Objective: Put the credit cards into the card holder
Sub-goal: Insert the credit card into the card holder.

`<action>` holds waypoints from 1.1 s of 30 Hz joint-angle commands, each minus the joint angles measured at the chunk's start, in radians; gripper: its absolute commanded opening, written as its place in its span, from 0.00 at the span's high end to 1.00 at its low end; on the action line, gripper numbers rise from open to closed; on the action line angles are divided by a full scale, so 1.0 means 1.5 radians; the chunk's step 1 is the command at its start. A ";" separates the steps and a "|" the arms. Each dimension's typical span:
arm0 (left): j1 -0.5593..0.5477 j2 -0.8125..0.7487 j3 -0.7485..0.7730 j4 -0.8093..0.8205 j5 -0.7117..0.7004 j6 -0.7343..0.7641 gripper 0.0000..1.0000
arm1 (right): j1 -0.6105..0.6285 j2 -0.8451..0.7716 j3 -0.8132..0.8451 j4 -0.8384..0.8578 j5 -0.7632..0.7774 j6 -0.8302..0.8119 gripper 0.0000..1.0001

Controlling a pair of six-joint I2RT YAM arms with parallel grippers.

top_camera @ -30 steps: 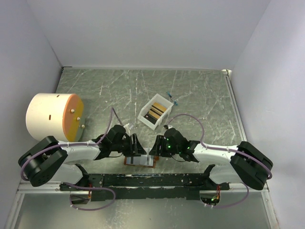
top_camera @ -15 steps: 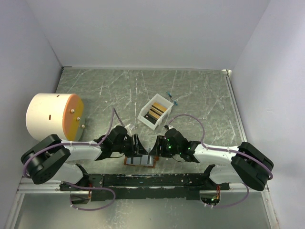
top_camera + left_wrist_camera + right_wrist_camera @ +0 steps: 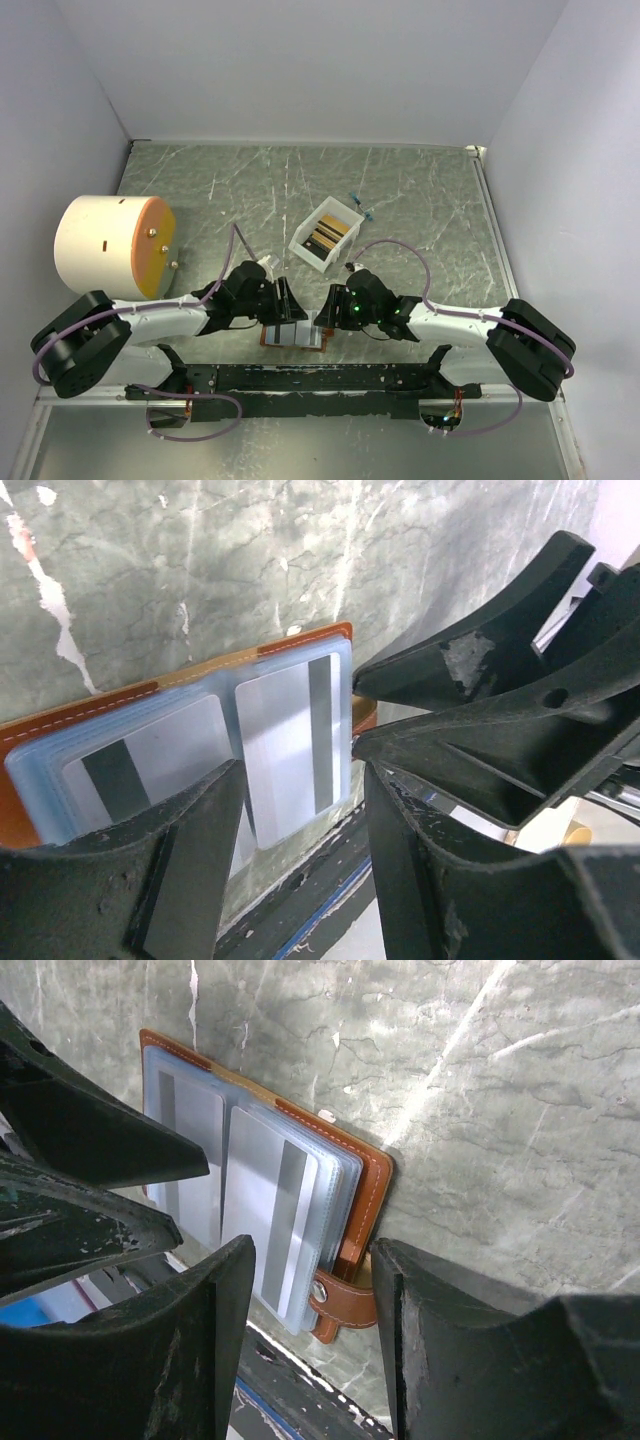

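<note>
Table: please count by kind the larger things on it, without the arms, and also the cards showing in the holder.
Card holder: 1
Striped cards showing in it: 2
White box: 1
White drum: 1
Total: 5
Cards in the box: too small to count.

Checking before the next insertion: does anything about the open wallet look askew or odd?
Yes: in the open brown leather card holder, one pale striped card juts past its neighbour, seemingly not fully seated.

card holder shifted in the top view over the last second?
No. The card holder lies in the same place, just beyond the black base rail.
</note>
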 commanded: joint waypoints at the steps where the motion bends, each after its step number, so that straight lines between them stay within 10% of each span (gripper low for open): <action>1: -0.005 0.013 0.012 -0.014 -0.020 0.015 0.38 | 0.003 -0.003 -0.002 0.003 0.013 -0.007 0.50; 33: -0.027 0.031 0.037 0.007 -0.019 -0.007 0.39 | 0.004 -0.005 0.007 -0.017 0.030 -0.013 0.50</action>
